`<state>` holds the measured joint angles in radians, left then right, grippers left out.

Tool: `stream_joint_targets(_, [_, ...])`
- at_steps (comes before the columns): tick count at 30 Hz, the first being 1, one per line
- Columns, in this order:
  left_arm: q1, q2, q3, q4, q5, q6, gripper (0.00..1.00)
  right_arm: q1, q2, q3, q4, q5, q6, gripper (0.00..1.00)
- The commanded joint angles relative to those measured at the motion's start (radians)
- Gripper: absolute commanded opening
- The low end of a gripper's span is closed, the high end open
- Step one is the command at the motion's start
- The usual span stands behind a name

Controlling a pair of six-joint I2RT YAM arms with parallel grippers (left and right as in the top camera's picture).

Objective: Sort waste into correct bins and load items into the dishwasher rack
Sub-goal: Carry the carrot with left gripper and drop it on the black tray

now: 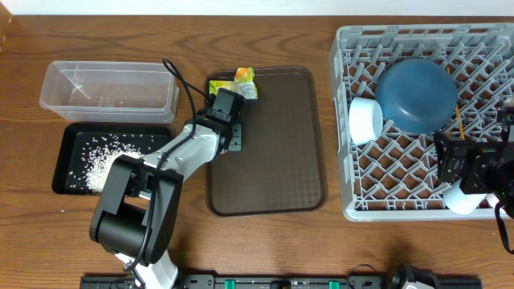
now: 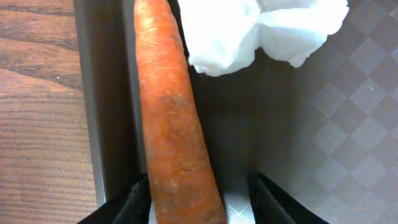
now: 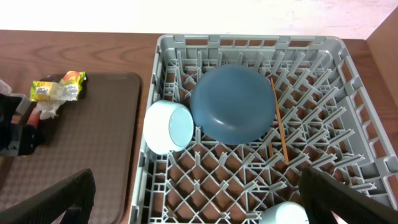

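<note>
Item: carrot (image 2: 177,124), on the brown serving tray (image 2: 106,124), lying along the rim at the tray's 11 o'clock corner. Long axis in the wrist view: 12 to 6 o'clock, thick end at 6, in line with the left tool (image 2: 202,199). Tool state: jaws astride the thick end, part-closed, gap at 3 o'clock, no grip yet. White paper (image 2: 249,31) just beside the tip at 1 o'clock. Right tool (image 3: 199,205): wide open, empty, well apart over the dishwasher rack (image 3: 249,41). Nearer arm: left.
</note>
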<state>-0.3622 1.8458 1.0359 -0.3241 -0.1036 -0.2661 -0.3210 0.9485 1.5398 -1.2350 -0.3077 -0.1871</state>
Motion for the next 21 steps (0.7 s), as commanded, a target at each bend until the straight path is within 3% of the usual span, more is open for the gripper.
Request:
stream_joint_targets(1, [0.001, 0.027, 0.010, -0.006, 0.030, -0.001, 0.40, 0.013, -0.003, 0.004, 0.000, -0.011, 0.015, 0.99])
stream_joint_targets(4, [0.001, 0.010, 0.010, -0.010, 0.043, -0.001, 0.33, 0.013, -0.003, 0.004, 0.000, -0.011, 0.015, 0.99])
stream_joint_targets(11, [0.001, -0.146, 0.012, -0.061, 0.043, -0.033, 0.32, 0.013, -0.003, 0.004, 0.000, -0.011, 0.014, 0.99])
stream_joint_targets(17, [0.022, -0.352, 0.012, -0.295, -0.020, -0.094, 0.32, 0.013, -0.003, 0.004, 0.000, -0.011, 0.015, 0.99])
stream_joint_targets(21, [0.094, -0.461, 0.012, -0.494, -0.140, -0.283, 0.32, 0.013, -0.003, 0.004, 0.000, -0.011, 0.015, 0.99])
